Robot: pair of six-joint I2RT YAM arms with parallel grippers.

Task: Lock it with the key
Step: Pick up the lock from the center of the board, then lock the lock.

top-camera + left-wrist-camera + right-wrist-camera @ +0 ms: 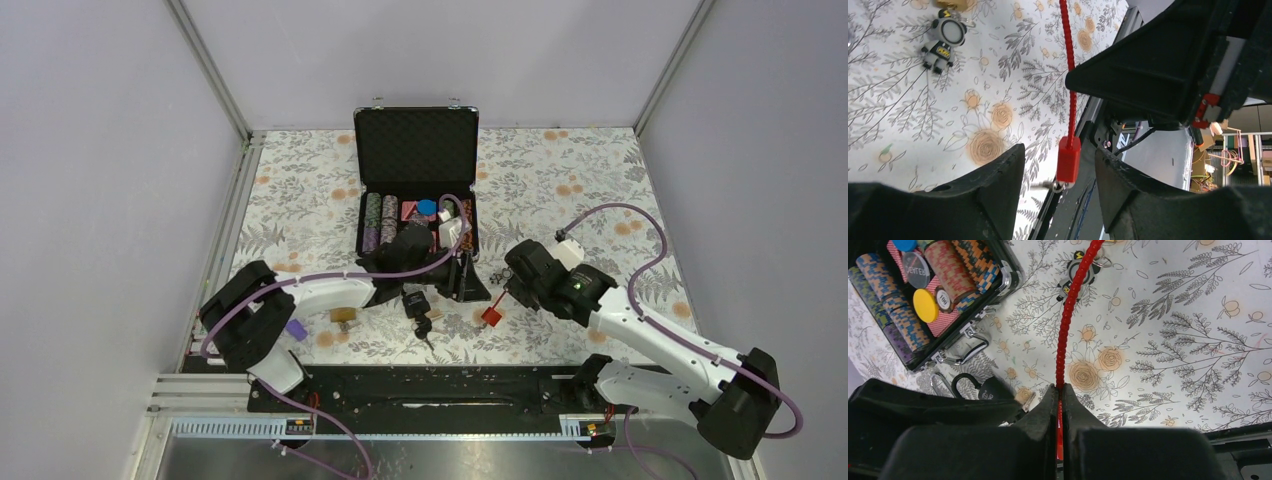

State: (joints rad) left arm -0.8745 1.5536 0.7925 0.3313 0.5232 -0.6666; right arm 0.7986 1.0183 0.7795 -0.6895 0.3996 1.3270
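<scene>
Right claw (1059,391) pinches red cable (1068,325); left claw (1057,152) spread, lock (1068,162) untouched.

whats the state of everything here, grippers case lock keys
case: open, lid up, chips inside
red cable lock: cable pinched by the right gripper, body between the left fingers, not gripped
left gripper: open
right gripper: shut on the cable
key bunch: lying on the table, not held
</scene>
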